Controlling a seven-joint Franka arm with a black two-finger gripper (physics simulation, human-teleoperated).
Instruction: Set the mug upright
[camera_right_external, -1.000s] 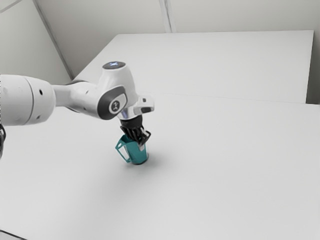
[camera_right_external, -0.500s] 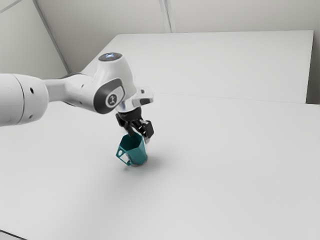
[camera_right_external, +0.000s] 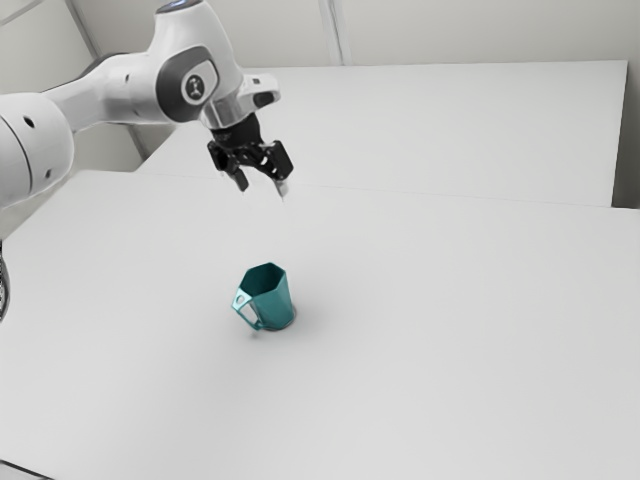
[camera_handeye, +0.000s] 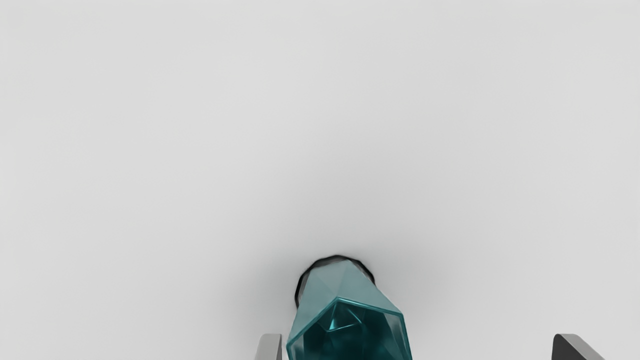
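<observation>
Teal mug (camera_right_external: 277, 303), upright — mouth up, long axis apparently vertical

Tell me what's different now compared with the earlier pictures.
The gripper was down at the mug; it has risen well clear, drifting toward the exterior view's left, its fingers apart with nothing between them. I can't tell how firmly it held the mug before. Compared with half a second ago, the mug stays put, upright on the table.
</observation>
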